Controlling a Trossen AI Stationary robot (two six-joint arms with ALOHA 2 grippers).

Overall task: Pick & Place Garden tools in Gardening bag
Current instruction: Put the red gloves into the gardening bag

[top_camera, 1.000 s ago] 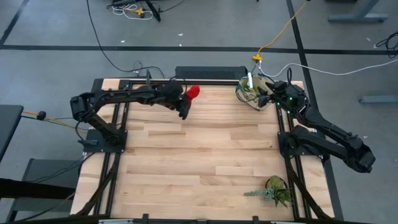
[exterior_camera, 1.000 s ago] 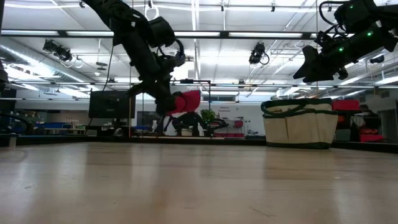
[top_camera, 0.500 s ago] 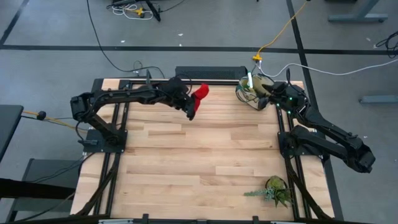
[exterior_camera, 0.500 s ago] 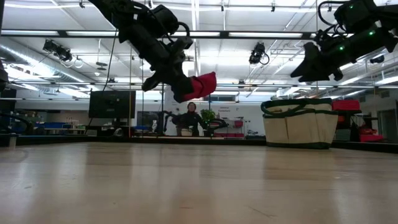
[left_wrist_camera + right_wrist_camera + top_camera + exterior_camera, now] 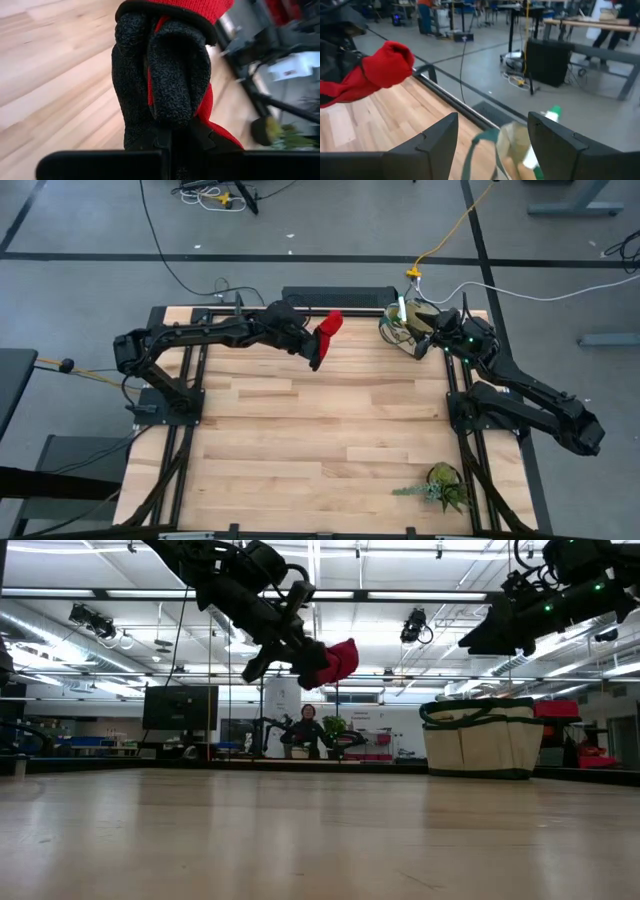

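Note:
My left gripper (image 5: 314, 350) is shut on the red-and-black gloves (image 5: 328, 328), carrying them in the air over the table's far middle; they also show in the low view (image 5: 338, 660). The beige gardening bag (image 5: 405, 330) with dark green trim stands on its base at the far right (image 5: 480, 738). My right gripper (image 5: 495, 145) hangs open just above the bag's rim (image 5: 492, 137), touching nothing; a green-and-white piece (image 5: 551, 114) sticks up from the bag. My left gripper pinches the folded black palm part of the gloves (image 5: 167, 117) between its two fingers, several layers together. The fingers slant downward toward the table's right side. The gloves are lifted clear of the table, their red cuff end (image 5: 345, 652) pointing away from the gripper toward the bag.
A leafy green plant (image 5: 440, 485) lies near the table's front right corner. Bare wooden table (image 5: 320, 430) spreads between the arms. A person (image 5: 305, 730) sits in the room far behind the table.
My left gripper has risen and moved toward the table's right, toward the bag, tipping up from a steep downward slant to a shallower one. The gloves have gone up with it, still held. My right gripper has tipped a little more level above the bag.

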